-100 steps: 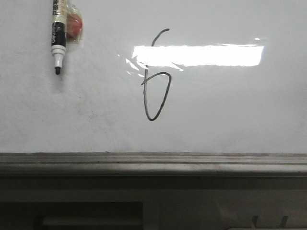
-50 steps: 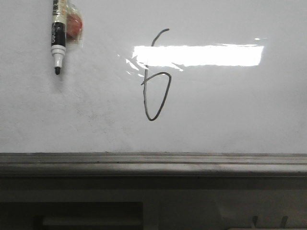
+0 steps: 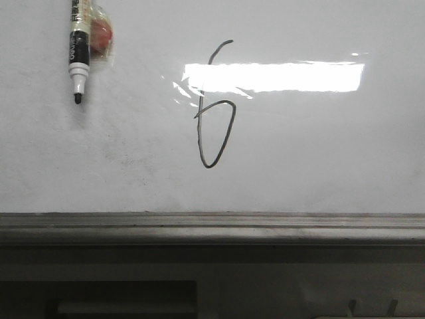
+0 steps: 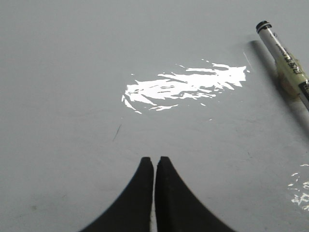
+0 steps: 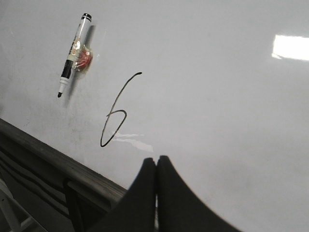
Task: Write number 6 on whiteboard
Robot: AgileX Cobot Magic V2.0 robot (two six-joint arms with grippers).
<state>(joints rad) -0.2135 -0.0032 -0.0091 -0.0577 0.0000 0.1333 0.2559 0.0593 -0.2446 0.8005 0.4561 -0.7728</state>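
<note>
Marker is cut off by the top edge in the front view, and by the frame edge in the left wrist view. Part of the number 6 stem is washed out by glare. Marker label text is too small to be read.

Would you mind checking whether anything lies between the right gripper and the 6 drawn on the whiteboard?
Nothing visible does. In the right wrist view, only bare whiteboard with a small glare streak separates the right gripper, whose fingers are closed and hold nothing, from the number 6. The marker lies off to one side, beyond the 6.
</note>
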